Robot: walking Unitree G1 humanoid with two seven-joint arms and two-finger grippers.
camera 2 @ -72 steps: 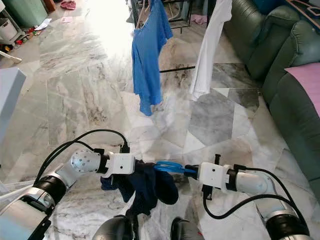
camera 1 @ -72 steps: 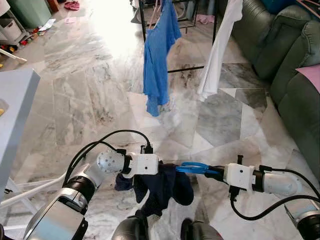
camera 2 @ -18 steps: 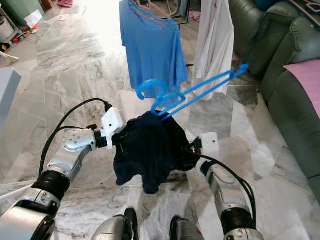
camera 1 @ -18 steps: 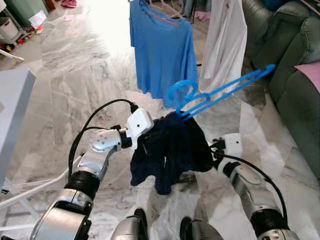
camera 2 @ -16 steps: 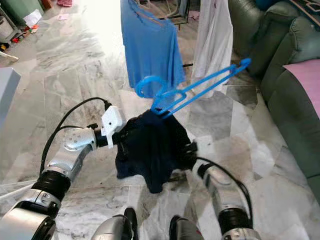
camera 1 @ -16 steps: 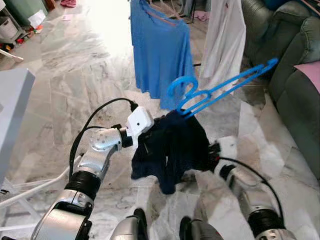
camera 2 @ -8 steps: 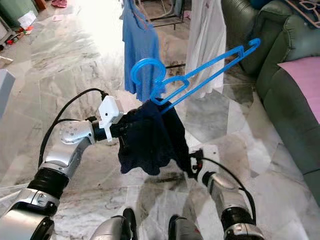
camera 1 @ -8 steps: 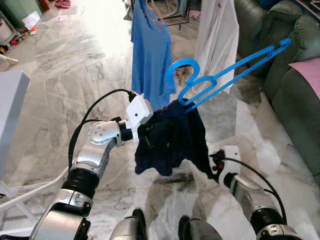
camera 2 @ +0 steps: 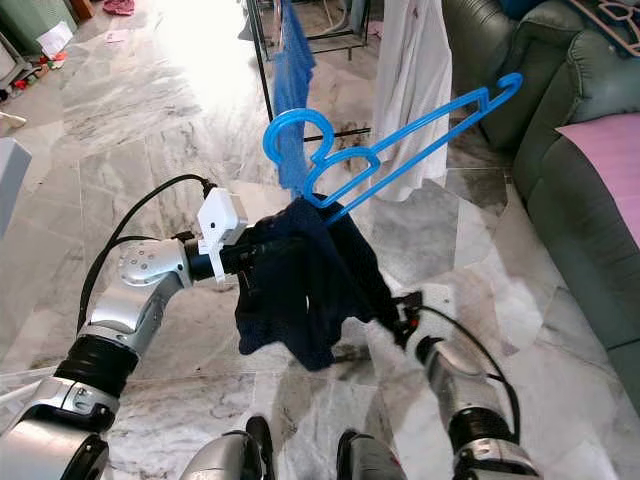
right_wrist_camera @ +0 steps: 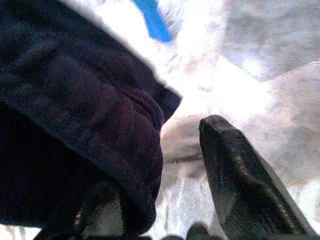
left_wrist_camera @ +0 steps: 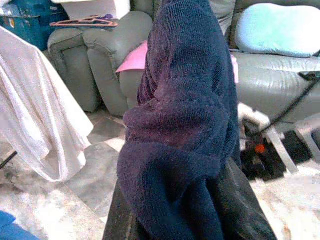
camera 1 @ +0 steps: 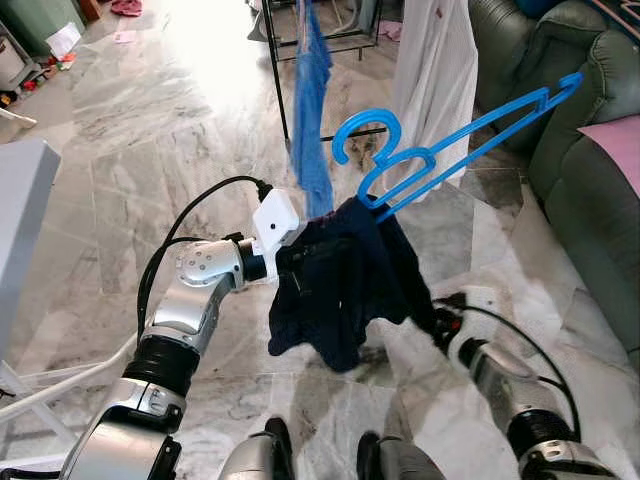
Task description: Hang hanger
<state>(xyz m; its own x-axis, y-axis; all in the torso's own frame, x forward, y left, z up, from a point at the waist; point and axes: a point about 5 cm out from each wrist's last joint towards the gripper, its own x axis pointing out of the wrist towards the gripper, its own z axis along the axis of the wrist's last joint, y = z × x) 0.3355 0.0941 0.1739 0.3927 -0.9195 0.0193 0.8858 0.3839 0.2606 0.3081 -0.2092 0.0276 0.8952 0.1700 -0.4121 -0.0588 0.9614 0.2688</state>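
Observation:
A blue plastic hanger stands tilted in front of me, hook up, one arm pointing up toward the sofa. A dark navy garment hangs bunched from its lower end. My left gripper is pushed into the garment from the left and shut on it. In the left wrist view the navy garment covers the black fingers. My right gripper sits lower at the garment's right edge. In the right wrist view one finger stands apart from the cloth, with floor in the gap.
A black drying rack ahead carries a blue shirt, turned edge-on, and a white garment. A green sofa with a pink cloth runs along the right. A grey table is at the left, over marble floor.
The hanger and garment have risen a little. My right gripper has dropped down to the garment's right edge. The blue shirt on the rack has swung edge-on.

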